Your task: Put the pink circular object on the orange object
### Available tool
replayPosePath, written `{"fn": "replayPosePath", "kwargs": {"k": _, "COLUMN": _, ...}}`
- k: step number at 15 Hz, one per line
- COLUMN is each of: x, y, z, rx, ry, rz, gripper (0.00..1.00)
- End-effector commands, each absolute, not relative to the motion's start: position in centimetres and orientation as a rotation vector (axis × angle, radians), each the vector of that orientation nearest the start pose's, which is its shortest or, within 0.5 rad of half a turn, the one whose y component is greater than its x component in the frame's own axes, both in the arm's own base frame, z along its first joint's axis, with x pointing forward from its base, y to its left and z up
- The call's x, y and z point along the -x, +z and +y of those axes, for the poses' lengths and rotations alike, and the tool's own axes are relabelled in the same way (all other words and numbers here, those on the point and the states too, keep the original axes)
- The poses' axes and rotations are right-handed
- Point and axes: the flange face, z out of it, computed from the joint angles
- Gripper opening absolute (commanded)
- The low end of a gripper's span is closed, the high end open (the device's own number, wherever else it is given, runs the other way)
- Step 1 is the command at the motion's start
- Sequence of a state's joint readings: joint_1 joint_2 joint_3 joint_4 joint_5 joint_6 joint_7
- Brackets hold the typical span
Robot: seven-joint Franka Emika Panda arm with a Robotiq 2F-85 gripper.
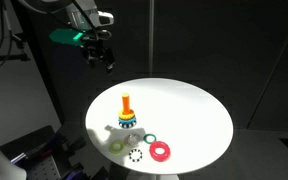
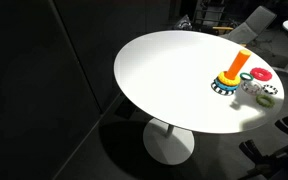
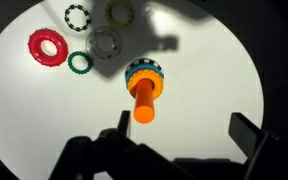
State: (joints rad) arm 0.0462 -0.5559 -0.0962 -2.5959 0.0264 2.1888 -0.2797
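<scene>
High over the table [image 1: 189,100], my gripper [image 1: 100,55] hung spread and empty, probably for a full overview. Pink ring [image 1: 160,151] lay flat near the peg [image 1: 126,104], not touching it; pickup not started.

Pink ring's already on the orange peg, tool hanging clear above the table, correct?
No. The pink ring lies flat on the white table, apart from the orange peg, as the wrist view shows. The tool does hang clear above the table.

The surface [image 2: 164,80] looked smooth, matt white, while the pink circular object [image 3: 47,47] (ridged) and orange object [image 3: 144,100] appeared plastic.
</scene>
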Motion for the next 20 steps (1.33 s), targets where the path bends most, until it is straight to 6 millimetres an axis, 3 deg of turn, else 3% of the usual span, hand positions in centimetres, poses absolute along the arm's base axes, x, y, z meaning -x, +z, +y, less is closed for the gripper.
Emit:
{"fn": "replayPosePath", "kwargs": {"k": 1, "x": -38.6, "y": 45.3, "z": -1.9, "rx": 3.063, "ry": -0.242, "rz": -0.349, "gripper": 1.00}}
{"fn": "replayPosePath", "kwargs": {"k": 10, "x": -38.4, "y": 45.1, "z": -2.2, "rx": 3.070, "ry": -0.240, "rz": -0.335, "gripper": 1.00}}
{"fn": "replayPosePath", "kwargs": {"k": 15, "x": -37.7, "y": 43.1, "z": -4.1, "rx": 3.095, "ry": -0.208, "rz": -0.258, "gripper": 1.00}}
{"fn": "replayPosePath", "kwargs": {"k": 20, "x": -36.8, "y": 40.2, "z": -8.2, "rx": 3.148, "ry": -0.172, "rz": -0.151, "gripper": 1.00}}
